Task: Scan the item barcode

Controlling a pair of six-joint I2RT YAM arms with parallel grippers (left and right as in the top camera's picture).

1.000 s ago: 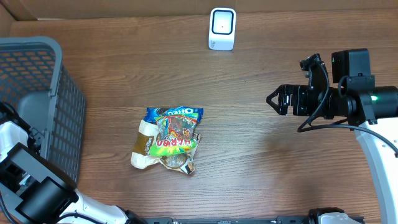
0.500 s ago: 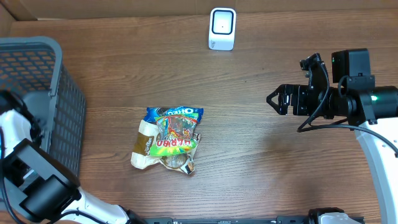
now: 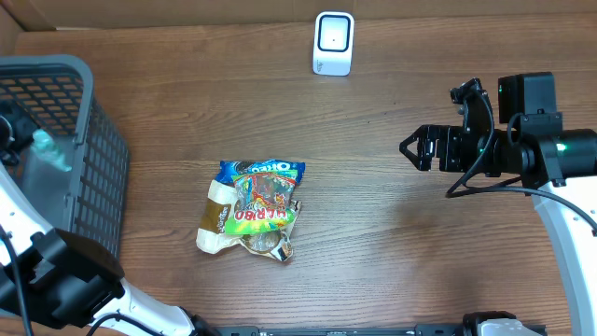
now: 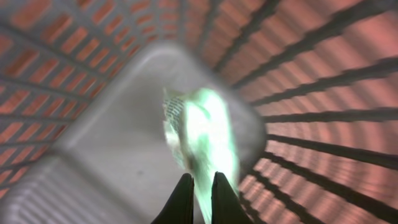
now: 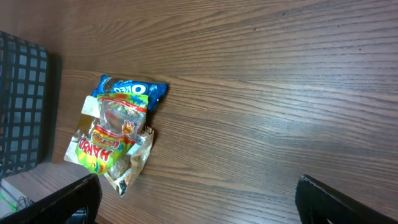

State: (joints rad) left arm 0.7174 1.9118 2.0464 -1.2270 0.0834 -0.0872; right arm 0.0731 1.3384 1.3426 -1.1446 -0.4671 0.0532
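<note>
My left gripper (image 4: 200, 186) is down inside the grey basket (image 3: 93, 177), shut on a pale green packet (image 4: 205, 130) that hangs blurred between its fingers. Seen from overhead, the packet (image 3: 50, 150) shows as a light green patch behind the basket wall, with the left gripper (image 3: 28, 138) at its left end. The white scanner (image 3: 333, 42) stands at the table's far edge. My right gripper (image 3: 416, 149) hovers open over the right side of the table, nothing between its fingers (image 5: 59, 202).
A pile of snack packets (image 3: 250, 207), blue Oreo and Haribo on top, lies mid-table between the basket and my right arm; it also shows in the right wrist view as the pile (image 5: 118, 134). Cardboard walls border the table's far edge.
My left gripper has closed on the green packet and moved up the basket's left side, bringing the packet into overhead view. The right arm has not moved.
</note>
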